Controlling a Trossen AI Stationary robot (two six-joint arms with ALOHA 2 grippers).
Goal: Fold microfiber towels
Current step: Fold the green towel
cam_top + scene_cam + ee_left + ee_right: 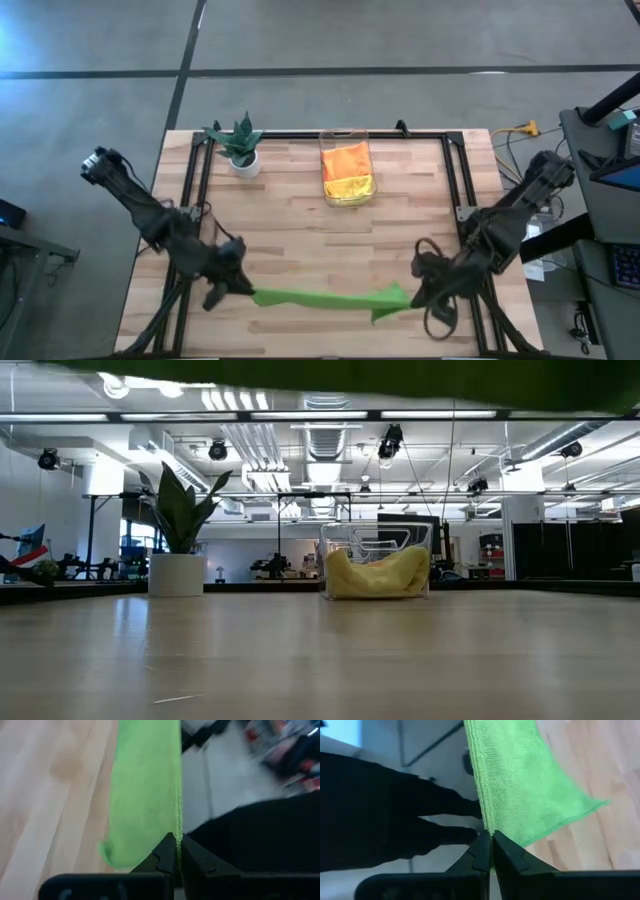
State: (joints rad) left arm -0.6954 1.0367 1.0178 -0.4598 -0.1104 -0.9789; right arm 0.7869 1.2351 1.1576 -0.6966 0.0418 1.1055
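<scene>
A lime green microfiber towel (pixel 320 298) hangs in a long band over the table's near edge, strung between my two grippers. In the low view it shows only as a green strip (pixel 400 375) at the top, high above the wood. My left gripper (pixel 243 287) is shut on its left end and my right gripper (pixel 416 294) on its right end. An orange towel (pixel 346 160) and a yellow towel (pixel 350 186) lie in a clear bin (pixel 327 196) at the table's far middle. My left gripper (pixel 176 838) pinches the towel's hemmed edge (pixel 176 822) at its left end between its two fingers. The edge runs straight away from the fingertips and looks taut, and the cloth hangs clear of the table. My right gripper (pixel 489 835) pinches the towel's hemmed edge (pixel 485 817) at its right end between its two fingers. The edge runs straight away from them, drawn taut. A loose corner (pixel 597 804) hangs free beside the hold, above the wood.
A small potted plant (pixel 242 148) stands at the far left of the table. A black frame (pixel 300 134) runs along the table's far edge and down both sides. Bare wood (pixel 320 240) lies between the bin and the towel.
</scene>
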